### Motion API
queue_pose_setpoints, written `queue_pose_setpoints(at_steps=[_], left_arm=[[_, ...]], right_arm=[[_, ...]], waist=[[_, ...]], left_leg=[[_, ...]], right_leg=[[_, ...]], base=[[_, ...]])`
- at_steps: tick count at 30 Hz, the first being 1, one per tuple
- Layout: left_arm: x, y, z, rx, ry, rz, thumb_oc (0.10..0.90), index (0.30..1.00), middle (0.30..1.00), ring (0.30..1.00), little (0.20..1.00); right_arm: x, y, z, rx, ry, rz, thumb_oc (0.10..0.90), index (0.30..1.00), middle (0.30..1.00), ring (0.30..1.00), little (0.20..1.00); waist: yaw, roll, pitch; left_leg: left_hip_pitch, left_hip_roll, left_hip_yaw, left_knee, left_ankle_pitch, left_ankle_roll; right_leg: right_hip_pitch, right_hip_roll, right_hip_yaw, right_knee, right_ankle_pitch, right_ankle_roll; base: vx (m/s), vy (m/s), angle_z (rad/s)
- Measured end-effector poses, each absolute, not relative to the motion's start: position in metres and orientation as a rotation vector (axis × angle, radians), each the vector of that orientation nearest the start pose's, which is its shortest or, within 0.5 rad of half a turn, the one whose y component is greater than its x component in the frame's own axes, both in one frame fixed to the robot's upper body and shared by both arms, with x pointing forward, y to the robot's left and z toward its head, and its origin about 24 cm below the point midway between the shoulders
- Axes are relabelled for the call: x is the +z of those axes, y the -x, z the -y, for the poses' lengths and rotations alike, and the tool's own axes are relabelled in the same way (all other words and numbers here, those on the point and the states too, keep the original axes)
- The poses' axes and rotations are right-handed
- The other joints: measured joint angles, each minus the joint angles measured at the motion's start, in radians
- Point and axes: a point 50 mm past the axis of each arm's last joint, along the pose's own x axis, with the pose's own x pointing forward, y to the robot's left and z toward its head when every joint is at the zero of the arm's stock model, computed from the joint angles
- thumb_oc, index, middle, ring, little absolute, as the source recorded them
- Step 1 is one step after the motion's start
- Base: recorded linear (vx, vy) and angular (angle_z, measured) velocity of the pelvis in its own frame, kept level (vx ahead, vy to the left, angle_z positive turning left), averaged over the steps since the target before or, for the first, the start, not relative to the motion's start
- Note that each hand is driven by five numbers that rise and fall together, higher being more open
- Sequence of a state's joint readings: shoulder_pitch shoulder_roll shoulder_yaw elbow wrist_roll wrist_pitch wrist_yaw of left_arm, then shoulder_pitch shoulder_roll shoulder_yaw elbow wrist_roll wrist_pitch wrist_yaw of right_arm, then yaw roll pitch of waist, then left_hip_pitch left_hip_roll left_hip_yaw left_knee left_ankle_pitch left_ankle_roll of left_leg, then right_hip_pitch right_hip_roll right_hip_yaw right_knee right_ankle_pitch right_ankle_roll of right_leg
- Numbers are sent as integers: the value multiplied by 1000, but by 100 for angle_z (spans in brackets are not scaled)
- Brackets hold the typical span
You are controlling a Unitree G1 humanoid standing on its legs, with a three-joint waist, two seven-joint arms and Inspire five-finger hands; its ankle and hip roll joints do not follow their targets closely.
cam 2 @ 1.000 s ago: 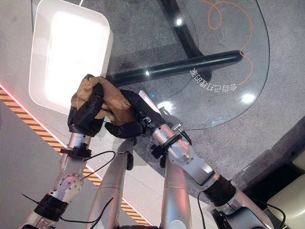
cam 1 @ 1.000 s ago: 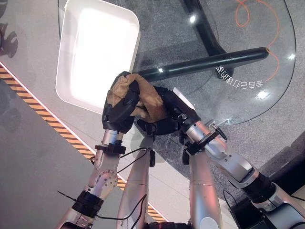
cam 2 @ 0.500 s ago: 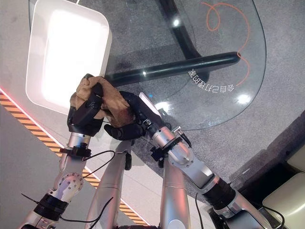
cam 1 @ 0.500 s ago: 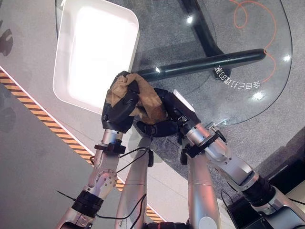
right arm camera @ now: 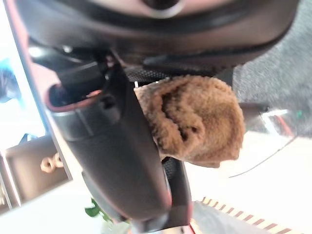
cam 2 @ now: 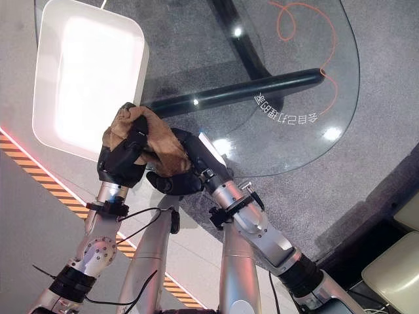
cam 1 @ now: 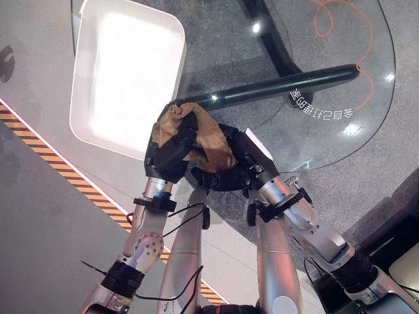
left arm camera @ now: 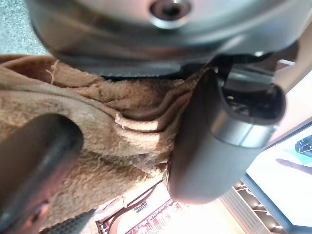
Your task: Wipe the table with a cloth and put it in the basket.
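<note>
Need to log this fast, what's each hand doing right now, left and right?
Left hand: shut on the brown cloth.
Right hand: open around the same cloth, its thumb pressed against the bundle.

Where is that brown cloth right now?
The brown cloth is bunched between the left hand and the right hand, both curled round it, at the glass table's near edge, just right of the white tray.

Both arms are raised forward, hands brought together side by side. Left hand point(cam 1: 169, 152) is curled with fingers clenched round what it holds; right hand point(cam 1: 226, 171) is also curled, but open around the same item.
</note>
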State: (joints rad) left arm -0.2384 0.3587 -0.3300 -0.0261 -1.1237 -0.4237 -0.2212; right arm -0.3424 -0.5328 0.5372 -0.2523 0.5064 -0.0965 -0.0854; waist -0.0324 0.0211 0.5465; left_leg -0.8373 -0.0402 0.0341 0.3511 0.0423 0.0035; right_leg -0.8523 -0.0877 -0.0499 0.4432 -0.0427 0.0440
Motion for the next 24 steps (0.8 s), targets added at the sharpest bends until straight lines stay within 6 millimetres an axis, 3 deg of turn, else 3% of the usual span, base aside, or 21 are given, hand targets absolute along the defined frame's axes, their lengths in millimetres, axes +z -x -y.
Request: queue_pose_setpoints(at_steps=[4, 24], left_arm=[[131, -276, -143, -487, 747, 490, 100, 300, 300, 300, 200], [136, -274, -138, -533, 762, 525, 100, 300, 300, 300, 200]], right_arm=[[142, -260, 90, 609, -102, 314, 800, 900, 900, 900, 900], [142, -264, 97, 609, -179, 292, 800, 900, 900, 900, 900]], waist=[[-1, 0, 0], [1, 0, 0]], left_leg=[[-1, 2, 0, -1, 0, 0], [-2, 2, 0, -2, -1, 1]], right_leg=[[0, 2, 0, -4, 1, 0], [2, 2, -1, -10, 3, 0]], base=[[1, -3, -1], [0, 0, 0]])
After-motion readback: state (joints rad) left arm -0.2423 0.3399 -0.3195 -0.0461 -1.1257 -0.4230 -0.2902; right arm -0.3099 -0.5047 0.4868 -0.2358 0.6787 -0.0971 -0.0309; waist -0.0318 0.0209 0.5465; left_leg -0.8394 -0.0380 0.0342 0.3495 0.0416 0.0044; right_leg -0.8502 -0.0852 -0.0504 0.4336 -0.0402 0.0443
